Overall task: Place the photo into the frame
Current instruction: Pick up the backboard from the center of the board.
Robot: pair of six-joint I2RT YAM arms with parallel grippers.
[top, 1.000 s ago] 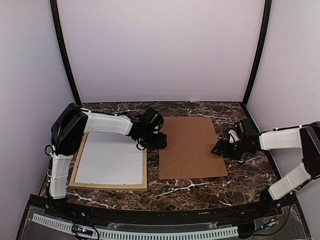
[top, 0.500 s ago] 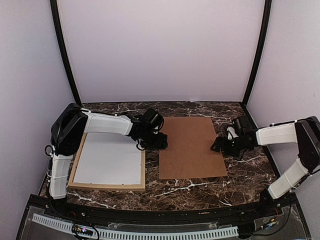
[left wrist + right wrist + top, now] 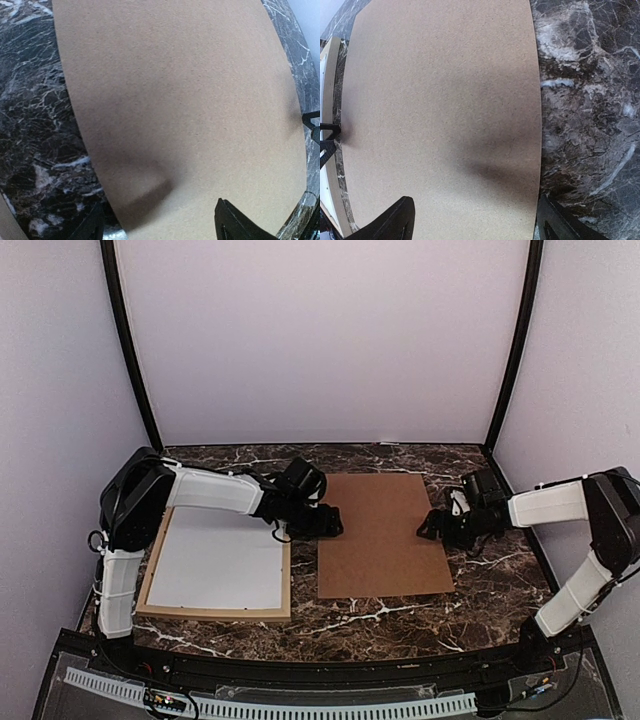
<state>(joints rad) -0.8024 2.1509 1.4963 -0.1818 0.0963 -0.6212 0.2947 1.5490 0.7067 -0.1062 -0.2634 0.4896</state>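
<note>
Jaws are gaping empty on the left gripper (image 3: pixel 330 525) and right gripper (image 3: pixel 428 527) flanking the board (image 3: pixel 380 540), while the frame (image 3: pixel 215 615) is lying left, holding a white sheet (image 3: pixel 218 565) (photo face down or not, I cannot tell), so uneven pinching is risking a skewed board.

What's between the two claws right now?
Only the brown backing board lies between left claw and right claw, flat on the table; top view.

A brown cardboard board (image 3: pixel 381 534) lies flat on the dark white-veined marble table (image 3: pixel 480 590).
</note>
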